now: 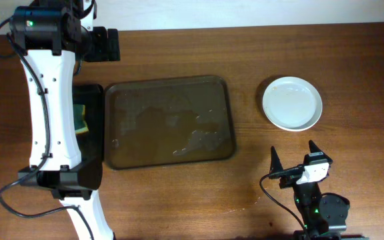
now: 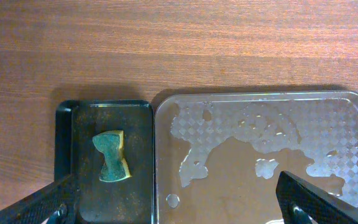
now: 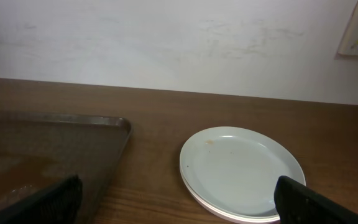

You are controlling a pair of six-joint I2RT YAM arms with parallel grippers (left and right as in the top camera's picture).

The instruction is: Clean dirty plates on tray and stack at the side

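Note:
The plates [image 1: 292, 103] sit stacked on the table to the right of the tray; the top one is white with a few tiny specks. In the right wrist view the stack [image 3: 241, 169] shows layered rims. The brown tray [image 1: 170, 122] holds no plates, only wet patches, which also show in the left wrist view [image 2: 260, 155]. My right gripper [image 1: 295, 163] is open and empty, near the table's front, just short of the stack. My left gripper [image 2: 179, 211] is open and empty, high above the border between the black tray and the brown tray.
A narrow black tray [image 1: 89, 123] lies left of the brown tray and holds a green and yellow sponge [image 2: 112, 157]. The left arm reaches across the table's left side. A white wall stands behind the table.

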